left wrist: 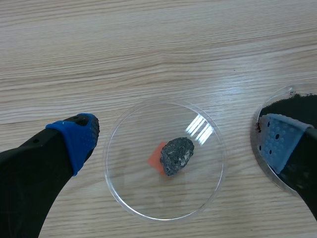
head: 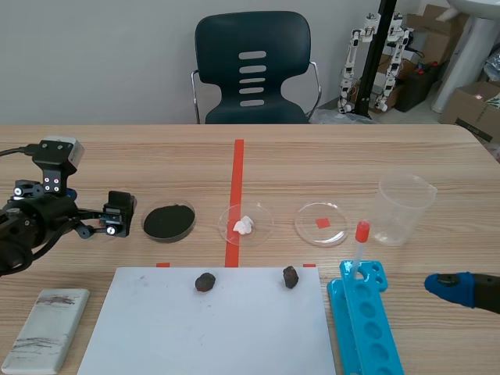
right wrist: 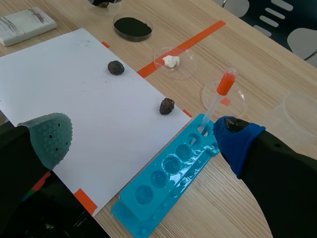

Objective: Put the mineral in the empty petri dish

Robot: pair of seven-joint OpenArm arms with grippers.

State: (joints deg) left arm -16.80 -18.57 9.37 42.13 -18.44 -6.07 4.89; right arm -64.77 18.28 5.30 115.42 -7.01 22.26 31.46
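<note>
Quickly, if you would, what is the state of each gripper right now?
Left gripper: open, empty, above the mineral lying in a petri dish.
Right gripper: open, holding nothing.

A lab: petri dishes [head: 309,221], a plastic beaker [head: 404,209], a pipette [head: 358,248], small humanoid robots [head: 394,55] behind.

No readable text, numbers or brands are showing in any view. Cardboard box [head: 475,109], upper right of the scene view, is carrying a small sticker, too small to read. White block [head: 45,330], lower left, is showing only grey smears.
</note>
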